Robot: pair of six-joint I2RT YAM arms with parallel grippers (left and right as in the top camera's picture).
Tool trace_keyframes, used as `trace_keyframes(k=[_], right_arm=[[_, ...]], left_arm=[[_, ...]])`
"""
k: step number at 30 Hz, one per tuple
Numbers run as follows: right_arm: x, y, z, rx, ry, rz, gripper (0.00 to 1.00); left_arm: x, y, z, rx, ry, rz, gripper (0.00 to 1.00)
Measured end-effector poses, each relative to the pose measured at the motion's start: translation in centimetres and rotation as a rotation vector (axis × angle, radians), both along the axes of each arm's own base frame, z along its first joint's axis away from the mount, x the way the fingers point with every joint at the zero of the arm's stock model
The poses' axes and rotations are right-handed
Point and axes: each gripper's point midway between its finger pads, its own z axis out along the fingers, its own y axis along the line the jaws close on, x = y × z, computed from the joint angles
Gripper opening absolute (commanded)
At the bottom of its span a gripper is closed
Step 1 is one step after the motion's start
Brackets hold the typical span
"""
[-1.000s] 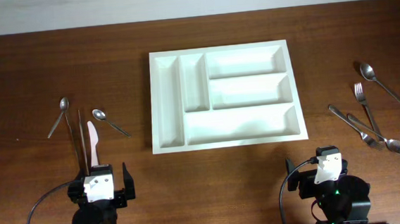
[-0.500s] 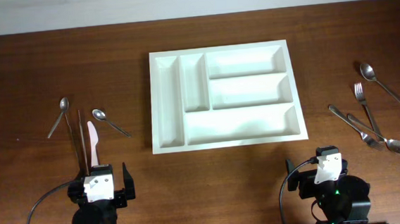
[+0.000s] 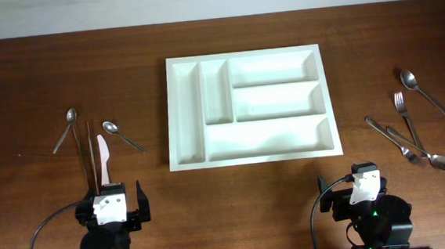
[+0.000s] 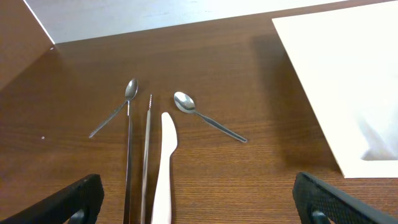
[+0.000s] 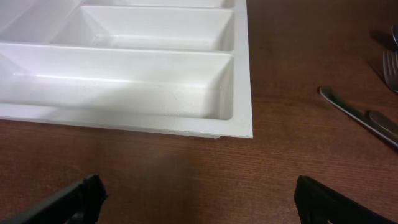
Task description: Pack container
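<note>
Cutlery tray: we see the white cutlery tray point(image 3: 263, 137) lying flat mid-table point(image 3: 45, 58). Only the overhead view shows all five compartments.
Right wrist view: it shows us just the tray's near right corner point(image 5: 239, 127), with a metal handle point(image 5: 357, 115) on the wood apart from it.
Left wrist view: here we can separate two spoons point(image 4: 129, 91), two thin metal rods point(image 4: 129, 168) and a white knife point(image 4: 165, 162).
Right cutlery: forks point(image 3: 405, 119) and spoons point(image 3: 424, 93).
Left gripper point(image 4: 198, 202): spread wide, holding nothing.
Right gripper point(image 5: 199, 202): likewise wide and unladen.
</note>
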Motion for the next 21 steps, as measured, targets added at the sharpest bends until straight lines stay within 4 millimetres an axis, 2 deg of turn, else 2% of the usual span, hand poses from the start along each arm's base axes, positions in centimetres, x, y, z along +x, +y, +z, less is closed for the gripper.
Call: trace_keyframes(k=[17,21], right_arm=[[0.0,0.0,0.1,0.0,-0.003,0.0,0.99],[1.0,0.8,2.3,0.068,-0.098,0.02,0.99]], left_arm=[[0.0,-0.4,0.0,-0.008,-0.001,-0.021,0.99],[0.2,-2.4,0.2,-0.046,-0.009,-0.131,0.99]])
